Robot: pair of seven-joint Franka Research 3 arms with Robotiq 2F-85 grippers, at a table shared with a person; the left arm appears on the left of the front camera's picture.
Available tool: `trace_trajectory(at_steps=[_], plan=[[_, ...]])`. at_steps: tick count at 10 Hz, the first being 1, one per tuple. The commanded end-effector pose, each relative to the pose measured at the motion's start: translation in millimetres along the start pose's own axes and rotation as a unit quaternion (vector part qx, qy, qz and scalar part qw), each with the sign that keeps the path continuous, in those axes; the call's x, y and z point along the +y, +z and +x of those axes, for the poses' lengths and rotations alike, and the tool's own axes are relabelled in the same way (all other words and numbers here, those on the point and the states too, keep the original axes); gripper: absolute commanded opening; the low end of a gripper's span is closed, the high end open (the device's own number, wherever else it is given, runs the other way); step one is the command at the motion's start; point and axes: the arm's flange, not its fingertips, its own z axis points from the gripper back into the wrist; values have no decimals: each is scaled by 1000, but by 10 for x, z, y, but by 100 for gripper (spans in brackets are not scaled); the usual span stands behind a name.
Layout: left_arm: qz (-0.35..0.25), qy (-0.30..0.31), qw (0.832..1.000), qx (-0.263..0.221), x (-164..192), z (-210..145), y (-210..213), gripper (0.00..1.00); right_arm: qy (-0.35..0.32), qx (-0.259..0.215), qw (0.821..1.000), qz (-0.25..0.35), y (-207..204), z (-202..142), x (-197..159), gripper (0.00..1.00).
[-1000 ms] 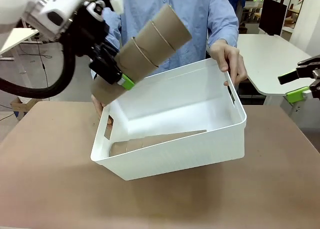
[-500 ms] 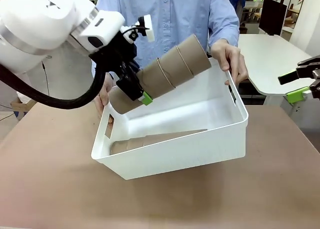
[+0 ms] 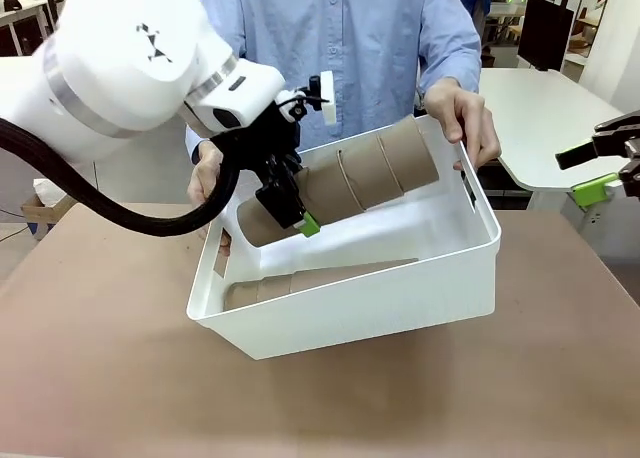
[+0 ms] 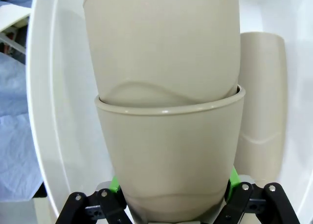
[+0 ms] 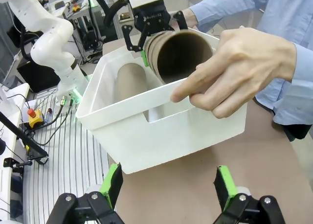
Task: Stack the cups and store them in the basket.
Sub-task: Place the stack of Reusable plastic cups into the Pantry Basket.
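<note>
we see the left gripper point(image 3: 290, 206) with its fingers clamped on the narrow end of a nested stack of cups point(image 3: 350, 181), held slanting over the open basket point(image 3: 400, 288). another stack of cups point(image 3: 330, 278) lies on the basket floor. the basket is tilted above the brown table point(image 3: 100, 358), a person's hands point(image 3: 462, 118) holding its far rim. the right gripper point(image 5: 166, 194) hangs near the table's right side, fingers spread apart and holding nothing.
</note>
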Motion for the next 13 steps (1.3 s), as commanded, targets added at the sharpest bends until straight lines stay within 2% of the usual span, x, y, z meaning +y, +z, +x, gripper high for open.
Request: trace_trajectory(at_steps=[1,8,11,12,13], plan=[[8,-23,1000,8,141,47,-57,85,12,-9,1000,2,14,15,-28,100],[-1,-31,1000,3,299,30,-569,85,12,-9,1000,2,14,15,-28,100],[20,-36,999,-5,281,26,-680,85,12,-9,1000,2,14,15,-28,100],[28,-36,999,-9,287,20,-690,100,12,-9,1000,2,14,15,-28,100],[22,-39,999,-7,270,22,-690,100,12,-9,1000,2,14,15,-28,100]])
